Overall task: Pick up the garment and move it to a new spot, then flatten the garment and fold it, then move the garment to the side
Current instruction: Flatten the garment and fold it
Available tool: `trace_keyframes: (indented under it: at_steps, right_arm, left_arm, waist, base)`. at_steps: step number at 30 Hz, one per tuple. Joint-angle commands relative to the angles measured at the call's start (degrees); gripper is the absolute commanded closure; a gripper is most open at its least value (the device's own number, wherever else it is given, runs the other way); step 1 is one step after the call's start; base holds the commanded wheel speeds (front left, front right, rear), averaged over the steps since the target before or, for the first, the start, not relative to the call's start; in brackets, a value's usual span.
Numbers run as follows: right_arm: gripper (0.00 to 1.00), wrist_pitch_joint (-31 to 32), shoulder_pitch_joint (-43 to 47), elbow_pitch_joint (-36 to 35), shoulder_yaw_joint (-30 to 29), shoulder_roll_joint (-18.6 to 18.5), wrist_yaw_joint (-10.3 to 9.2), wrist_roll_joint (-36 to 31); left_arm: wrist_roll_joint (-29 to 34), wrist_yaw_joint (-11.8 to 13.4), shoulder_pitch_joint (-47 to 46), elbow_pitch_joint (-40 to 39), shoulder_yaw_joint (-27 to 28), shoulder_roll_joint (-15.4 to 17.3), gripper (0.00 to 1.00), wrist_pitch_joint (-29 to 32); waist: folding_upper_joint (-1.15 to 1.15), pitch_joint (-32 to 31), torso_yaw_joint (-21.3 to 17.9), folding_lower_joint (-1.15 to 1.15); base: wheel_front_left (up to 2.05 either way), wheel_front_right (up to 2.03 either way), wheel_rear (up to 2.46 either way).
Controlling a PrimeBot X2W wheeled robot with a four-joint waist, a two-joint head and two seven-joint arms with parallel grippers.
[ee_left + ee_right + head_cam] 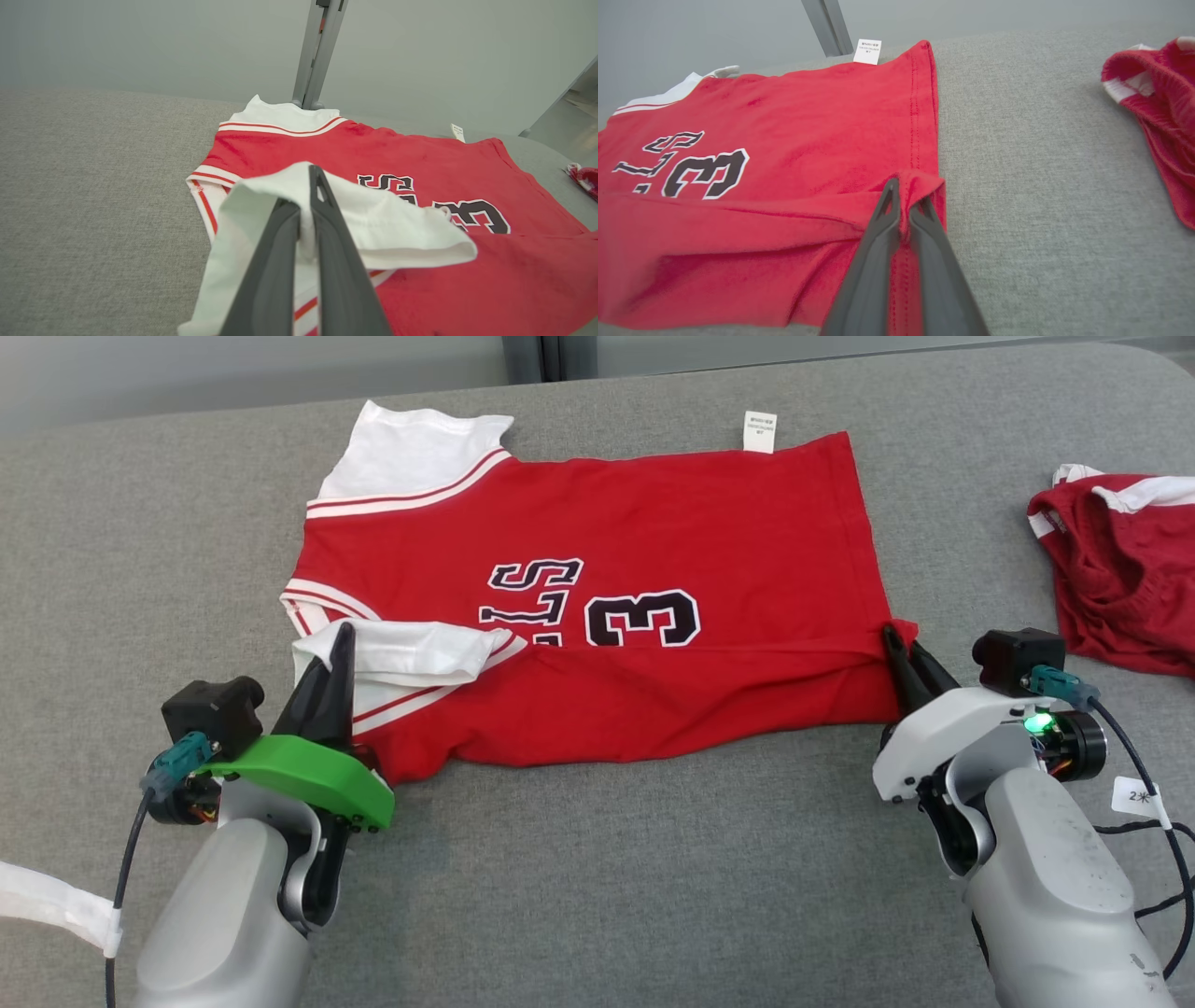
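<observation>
Nearest the head camera, the robot's pale left forearm [224, 915] and right forearm [1064, 887] rise from the bottom corners, each ending in an end effector pressed together on cloth. The left end effector [340, 642] pinches the near white sleeve [411, 653] of the garment [597, 523], a red basketball jersey with black, white-outlined lettering and red-white striped trim. The right end effector [902, 649] pinches the near corner of the jersey's red hem, bunching it slightly between the dark fingers.

The garment lies spread on the grey fabric-covered tabletop [597, 877], between the two end effectors and stretching away from them toward the far edge. Its long axis runs left to right across the robot's front. The shoulders and sleeves point toward the robot's left and the hem toward its right. A small white tag [759, 431] sticks out from the far long edge.

The near long edge is already turned over onto the body, hiding the lower part of the lettering. Each arm holds the end nearest it, but with the fold already laid over, both appear about to let go and draw back, leaving it in place. Crumpled red shorts with a white band [1120, 569] lie well apart, beyond the right end effector.
</observation>
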Motion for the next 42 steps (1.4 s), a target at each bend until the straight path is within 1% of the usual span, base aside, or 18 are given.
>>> trace_keyframes:
  at_steps: [1,2,3,4,5,6,7,8,12,15,18,22,24,26,31,37,39,42]
  right_arm:
    - [0.87,-1.04,-0.97,0.92,-0.02,-0.26,-0.10,0.40]
    - [0.57,-2.03,-1.53,1.62,0.00,-0.24,-0.10,0.20]
    - [0.00,-2.70,-1.96,2.19,0.10,-0.24,-0.10,0.27]
    - [0.00,-3.43,-2.21,2.91,0.19,-0.23,-0.10,0.37]
    - [0.00,-4.15,-2.45,3.35,0.31,-0.23,-0.10,0.57]
    - [0.00,-4.67,-2.59,4.00,0.33,-0.24,-0.10,0.70]
    - [0.00,-5.13,-2.61,4.47,0.34,-0.25,-0.10,0.82]
    - [0.00,-5.68,-2.47,4.86,0.26,-0.24,-0.10,0.57]
    - [0.00,-7.42,-0.52,4.98,-0.68,-0.23,-0.10,-0.95]
    - [0.00,-8.21,1.44,3.53,-1.28,-0.23,-0.10,-1.89]
    - [0.00,-8.82,4.35,1.10,-2.09,-0.24,-0.10,-3.17]
    - [0.00,-9.02,8.11,-3.10,-2.45,-0.23,-0.10,-5.36]
    - [0.00,-8.62,9.89,-5.16,-2.58,-0.24,-0.10,-6.33]
    - [0.00,-7.92,11.52,-7.35,-2.77,-0.23,-0.10,-7.41]
    - [0.00,-5.63,14.86,-12.00,-2.61,-0.23,-0.10,-8.45]
    - [0.00,-3.38,16.22,-15.58,-1.66,-0.23,-0.10,-8.56]
    - [0.00,-2.78,16.28,-16.49,-1.57,-0.24,-0.10,-8.68]
    - [0.00,-2.09,16.03,-17.41,-1.67,-0.23,-0.10,-8.99]
  left_arm:
    - [-0.21,-0.23,-1.05,0.58,0.17,0.08,1.00,-0.20]
    - [-0.24,-0.23,-1.18,1.02,0.36,-0.01,1.00,-0.33]
    - [-0.25,-0.23,-1.20,1.35,0.54,-0.07,1.00,-0.39]
    - [-0.18,-0.23,-1.11,1.59,0.71,-0.18,1.00,-0.48]
    - [-0.22,-0.23,-0.97,1.67,0.94,-0.32,0.78,-0.53]
    - [-0.18,-0.24,-0.60,1.75,1.12,-0.46,0.32,-0.58]
    - [0.02,-0.23,-0.25,1.64,1.38,-0.52,0.05,-0.61]
    - [0.29,-0.23,0.32,1.18,2.03,-0.65,0.00,-0.57]
    - [1.06,-0.24,3.02,-1.92,3.60,-1.67,0.00,-0.53]
    - [1.35,-0.23,5.39,-5.30,4.89,-1.95,0.00,-0.55]
    - [1.54,-0.24,8.39,-8.88,6.07,-2.43,0.00,-0.53]
    - [1.59,-0.24,12.50,-11.42,6.63,-1.94,0.00,-0.50]
    - [1.35,-0.24,14.44,-11.25,6.31,-1.35,0.00,-0.16]
    - [0.88,0.31,16.22,-10.71,6.18,-0.80,0.00,1.47]
    - [-2.10,1.95,19.38,-8.79,6.48,-0.98,0.00,7.95]
    - [-5.62,3.93,18.36,-5.71,7.89,-1.45,0.00,13.46]
    - [-6.41,3.99,17.49,-4.83,8.02,-1.59,0.00,14.53]
    - [-7.30,3.66,16.44,-3.77,8.61,-1.66,0.00,14.55]
  waist:
    - [0.00,-0.09,0.05,0.00]
    - [0.00,-0.19,0.10,0.00]
    - [0.00,-0.32,0.15,0.00]
    - [0.00,-0.53,0.23,0.00]
    - [0.00,-0.72,0.27,0.00]
    - [0.00,-1.01,0.31,0.00]
    - [0.00,-1.29,0.34,0.00]
    - [0.00,-1.68,0.35,0.00]
    - [0.00,-3.28,0.46,0.00]
    - [0.00,-4.56,0.54,0.00]
    - [0.00,-5.94,0.66,0.00]
    - [0.00,-7.69,0.65,0.00]
    - [0.00,-8.47,0.63,0.00]
    - [0.00,-9.03,0.65,0.00]
    - [0.00,-9.13,0.44,0.00]
    - [0.00,-6.95,-0.78,0.00]
    - [0.00,-6.13,-1.24,0.00]
    - [0.00,-4.98,-1.84,0.00]
  base:
    - [0.00,0.00,0.00]
    - [0.00,0.00,0.00]
    - [0.00,0.00,0.00]
    - [0.00,0.00,0.00]
    - [0.00,0.00,0.00]
    - [0.00,0.00,0.00]
    - [0.00,0.00,0.00]
    - [0.00,0.00,0.00]
    - [0.00,0.00,0.00]
    - [0.00,0.00,0.00]
    - [0.00,0.00,0.00]
    - [0.00,0.00,0.00]
    - [0.00,0.00,0.00]
    - [0.00,0.00,0.00]
    - [0.00,0.00,0.00]
    - [0.00,0.00,0.00]
    - [0.00,0.00,0.00]
    - [0.00,0.00,0.00]
